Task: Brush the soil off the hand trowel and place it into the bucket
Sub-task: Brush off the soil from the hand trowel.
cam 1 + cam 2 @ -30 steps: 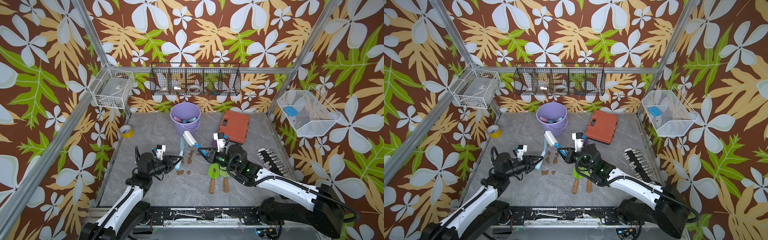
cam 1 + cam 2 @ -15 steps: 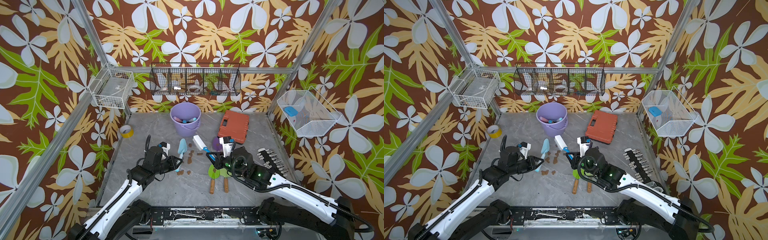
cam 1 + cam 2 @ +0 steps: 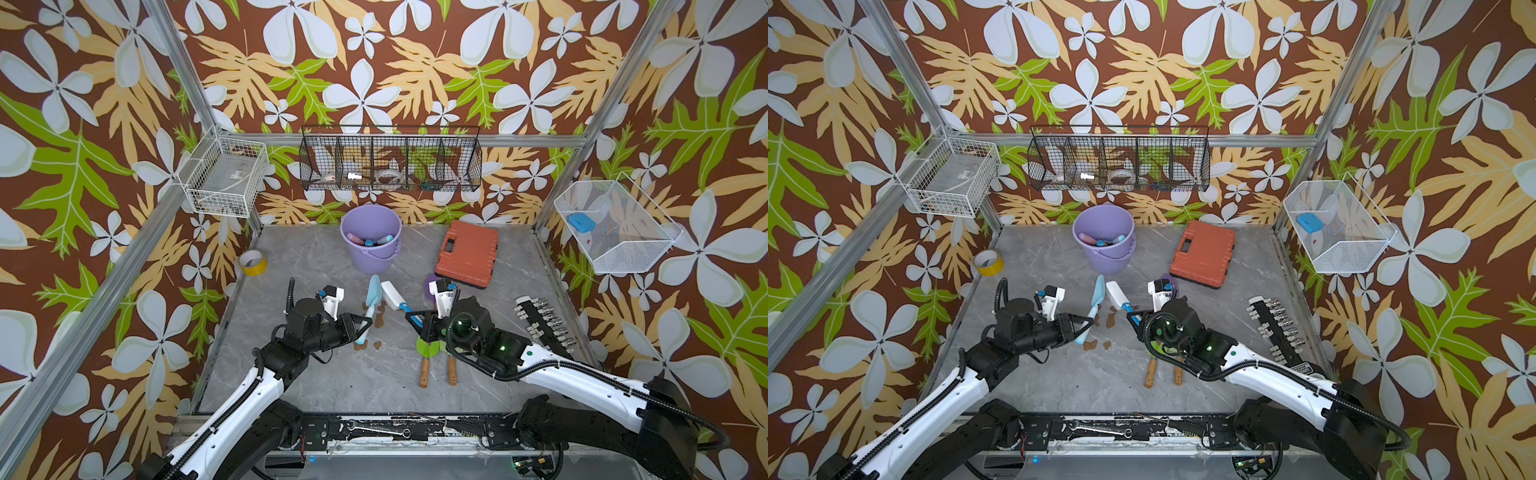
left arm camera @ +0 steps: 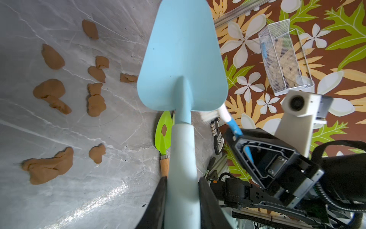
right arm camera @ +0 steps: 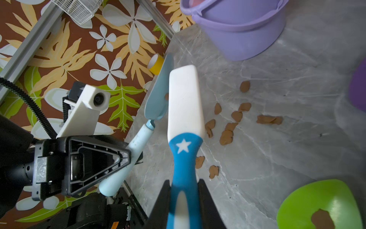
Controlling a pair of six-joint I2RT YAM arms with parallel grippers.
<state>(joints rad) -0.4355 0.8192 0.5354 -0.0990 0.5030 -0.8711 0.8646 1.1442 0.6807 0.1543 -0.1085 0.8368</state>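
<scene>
In the left wrist view the light blue trowel [image 4: 182,59] loses its blade tip past the picture's edge. Its handle end is cut off between the fingers [image 4: 156,206]. The blade hides most of the brush [image 4: 227,117] head, and the bristles that show are blurred. In the right wrist view the bucket [image 5: 241,29] is cut off at the rim. The brush's handle end runs out of frame, and its back covers most of a soil blob [image 5: 166,96] on the blade. A purple thing [image 5: 359,87] and a green trowel [image 5: 320,200] are cut by the edges. In both top views the black wire basket [image 3: 390,162] holds things too small to tell.
</scene>
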